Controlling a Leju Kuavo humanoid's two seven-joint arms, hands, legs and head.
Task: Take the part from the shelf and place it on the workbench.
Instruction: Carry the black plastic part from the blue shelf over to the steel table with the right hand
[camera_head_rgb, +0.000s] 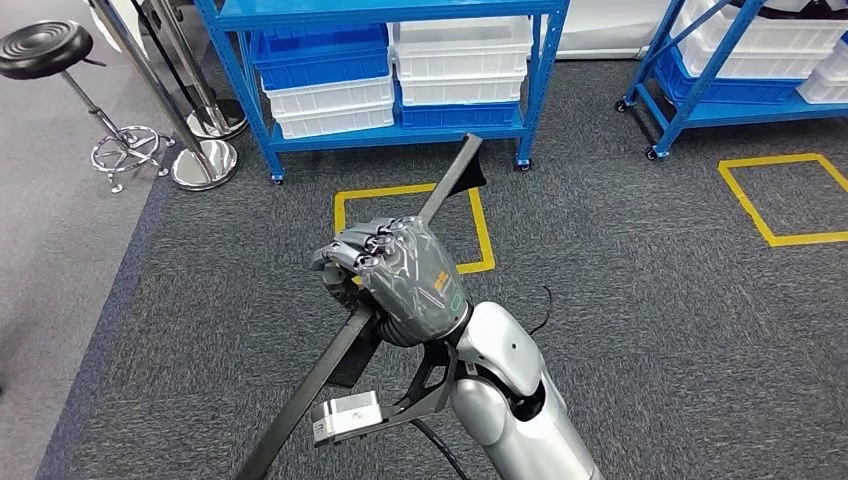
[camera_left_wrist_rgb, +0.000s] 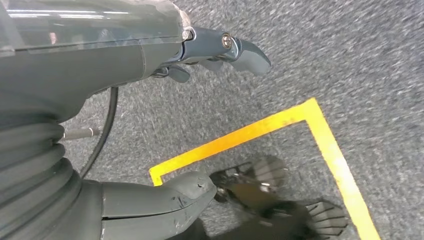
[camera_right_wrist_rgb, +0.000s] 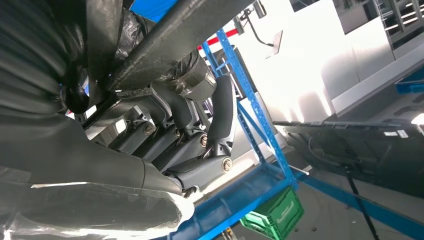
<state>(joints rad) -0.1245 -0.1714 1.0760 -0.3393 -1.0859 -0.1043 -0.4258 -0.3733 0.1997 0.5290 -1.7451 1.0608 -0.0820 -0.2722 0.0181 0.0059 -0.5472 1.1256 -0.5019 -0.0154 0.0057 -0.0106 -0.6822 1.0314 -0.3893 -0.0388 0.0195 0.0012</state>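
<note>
The part is a long black bar (camera_head_rgb: 455, 180) that slants from the lower left of the head view up toward the blue shelf. My right hand (camera_head_rgb: 395, 275) grips it near its middle, fingers wrapped round it, above the grey carpet. In the right wrist view the same bar (camera_right_wrist_rgb: 175, 35) runs across my curled right hand (camera_right_wrist_rgb: 190, 130). My left hand (camera_left_wrist_rgb: 100, 60) hangs over the carpet with its fingers (camera_left_wrist_rgb: 245, 50) and thumb (camera_left_wrist_rgb: 165, 200) apart and nothing between them.
A blue shelf (camera_head_rgb: 250, 90) with blue and white bins (camera_head_rgb: 460, 60) stands ahead, and a second shelf (camera_head_rgb: 690, 90) at the right. A black stool (camera_head_rgb: 45, 50) and chrome post bases (camera_head_rgb: 205, 160) stand at the left. Yellow tape squares (camera_head_rgb: 480, 230) mark the carpet. A green crate (camera_right_wrist_rgb: 275, 220) sits by a shelf.
</note>
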